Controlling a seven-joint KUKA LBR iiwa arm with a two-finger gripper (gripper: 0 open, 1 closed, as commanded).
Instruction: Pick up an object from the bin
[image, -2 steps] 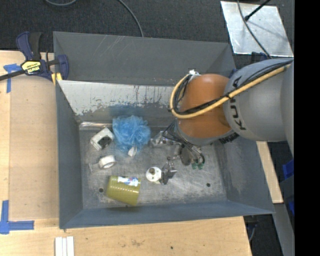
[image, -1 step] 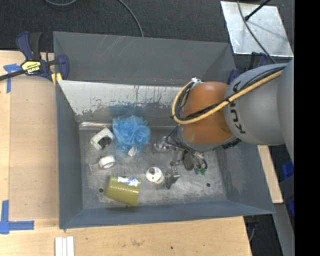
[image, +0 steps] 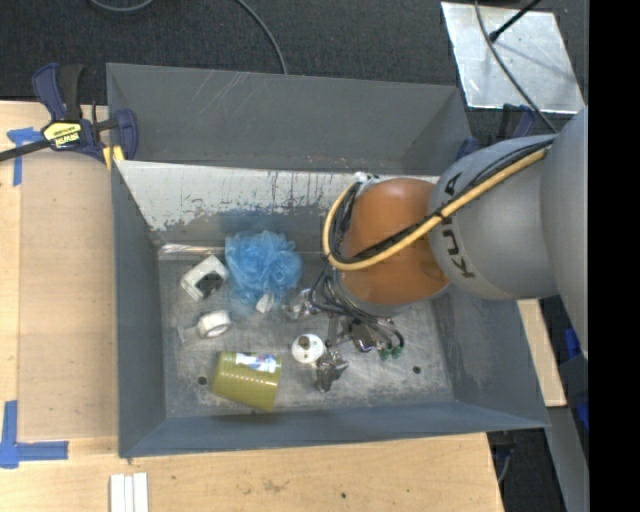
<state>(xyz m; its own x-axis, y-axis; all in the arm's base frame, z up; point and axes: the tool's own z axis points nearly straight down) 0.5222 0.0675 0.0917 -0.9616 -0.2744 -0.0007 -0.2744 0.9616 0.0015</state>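
— Where is the gripper (image: 329, 371)?
— Low in the grey bin (image: 140, 330), below and to the right of the blue mesh puff (image: 262, 262), under the arm's orange cover (image: 390, 250).
— Released or clenched?
— I cannot tell; from this angle the tool's end is a dark tangle.
— Which thing is nearest to it?
— A small white round knob (image: 308, 348), lower right of the puff, just beside the gripper on the side facing the puff. Whether they touch, I can't say.
— And the rest?
— An olive-green cup (image: 245, 379) lies on its side straight below the puff, a white tape roll (image: 213, 323) lower left of the puff, and a white-and-black piece (image: 203, 278) just left of the puff
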